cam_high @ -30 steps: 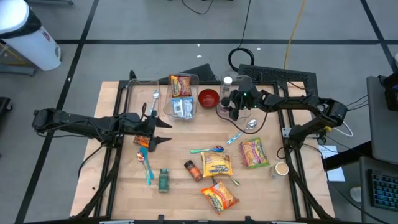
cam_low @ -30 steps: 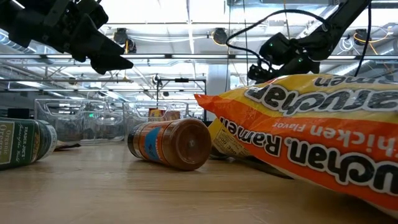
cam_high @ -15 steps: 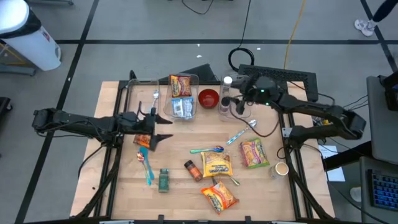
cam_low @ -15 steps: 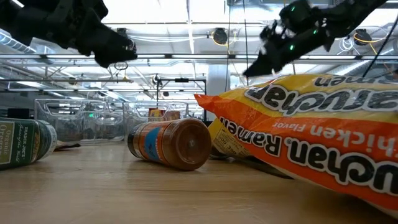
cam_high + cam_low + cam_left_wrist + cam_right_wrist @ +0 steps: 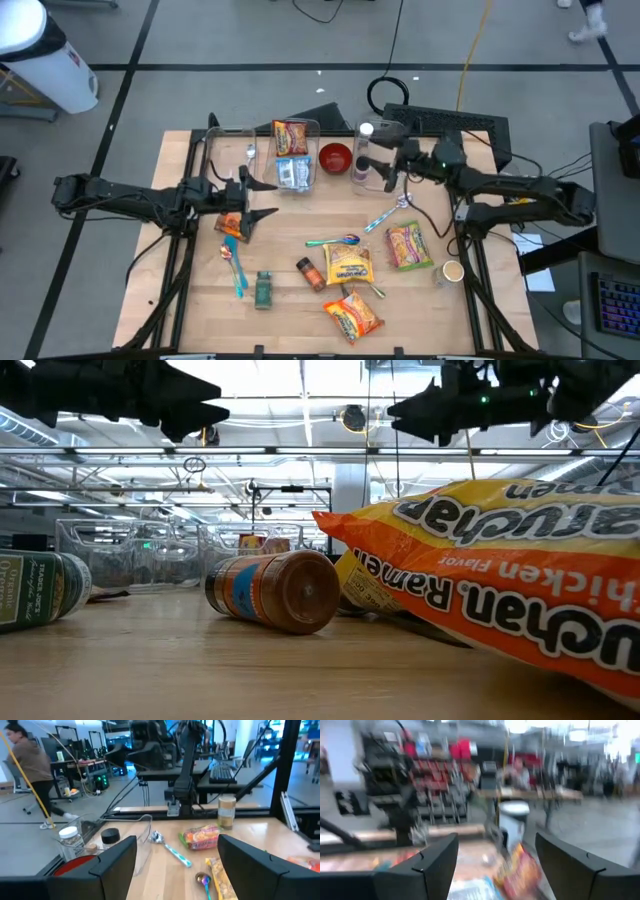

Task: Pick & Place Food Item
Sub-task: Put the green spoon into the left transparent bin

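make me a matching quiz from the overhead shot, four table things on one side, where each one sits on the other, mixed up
Things:
1. red bowl
2. green spice jar
3. jar with a light lid
4. brown spice bottle

Places:
A. near the table's right edge, just right of a ramen pack
B. far side, just right of the clear bin holding packets
C. lying just left of the yellow pack in the middle
D. near side, by the orange-and-blue utensil

Pairs: 1-B, 2-D, 3-A, 4-C
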Controlling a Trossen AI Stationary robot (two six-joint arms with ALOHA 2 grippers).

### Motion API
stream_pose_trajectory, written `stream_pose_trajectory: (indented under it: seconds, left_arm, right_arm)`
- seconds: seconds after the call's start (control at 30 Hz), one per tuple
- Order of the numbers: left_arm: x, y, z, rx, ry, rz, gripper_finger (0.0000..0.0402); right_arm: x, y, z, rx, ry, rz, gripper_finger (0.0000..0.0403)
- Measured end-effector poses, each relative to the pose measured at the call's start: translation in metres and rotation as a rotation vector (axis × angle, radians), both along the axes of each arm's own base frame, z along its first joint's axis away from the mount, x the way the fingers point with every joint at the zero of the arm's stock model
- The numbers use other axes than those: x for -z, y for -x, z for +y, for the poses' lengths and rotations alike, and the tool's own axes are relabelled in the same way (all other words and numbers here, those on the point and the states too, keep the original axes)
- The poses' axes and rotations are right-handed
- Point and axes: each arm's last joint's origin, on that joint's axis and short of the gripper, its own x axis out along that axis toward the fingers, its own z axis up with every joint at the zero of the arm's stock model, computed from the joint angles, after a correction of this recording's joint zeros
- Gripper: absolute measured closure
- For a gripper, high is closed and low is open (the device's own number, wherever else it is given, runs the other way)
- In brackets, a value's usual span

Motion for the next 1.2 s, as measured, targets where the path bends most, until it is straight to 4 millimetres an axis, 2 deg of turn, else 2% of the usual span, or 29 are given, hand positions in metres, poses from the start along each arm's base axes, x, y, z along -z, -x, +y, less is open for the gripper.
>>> stream_pose_trajectory:
  seconds: [0.17, 0.3, 0.53, 0.63, 0.93, 1.07, 1.2]
  left_arm:
    - [-0.010, 0.000, 0.000, -0.005, 0.002, -0.103, 0.0119]
    - [-0.017, 0.002, 0.000, -0.015, -0.036, -0.174, 0.0119]
    - [0.005, 0.000, 0.003, -0.115, 0.006, 0.049, 0.0119]
    - [0.014, 0.001, 0.002, -0.147, 0.051, 0.137, 0.0119]
    - [0.033, 0.008, -0.009, -0.242, 0.101, 0.367, 0.0119]
    - [0.036, 0.015, -0.013, -0.347, 0.139, 0.512, 0.0119]
    - [0.037, 0.020, -0.019, -0.360, 0.204, 0.566, 0.0119]
  right_arm:
    - [0.013, -0.005, 0.014, -0.066, 0.084, -0.208, 0.0148]
    - [0.016, -0.015, 0.026, -0.124, 0.104, -0.201, 0.0151]
    - [0.041, -0.038, 0.055, -0.218, 0.252, -0.009, 0.0152]
    - [0.049, -0.044, 0.061, -0.182, 0.287, 0.026, 0.0152]
    - [0.058, -0.064, 0.059, -0.141, 0.228, 0.067, 0.0152]
    - [0.064, -0.071, 0.059, -0.143, 0.228, 0.093, 0.0152]
    - [0.065, -0.075, 0.058, -0.144, 0.223, 0.096, 0.0152]
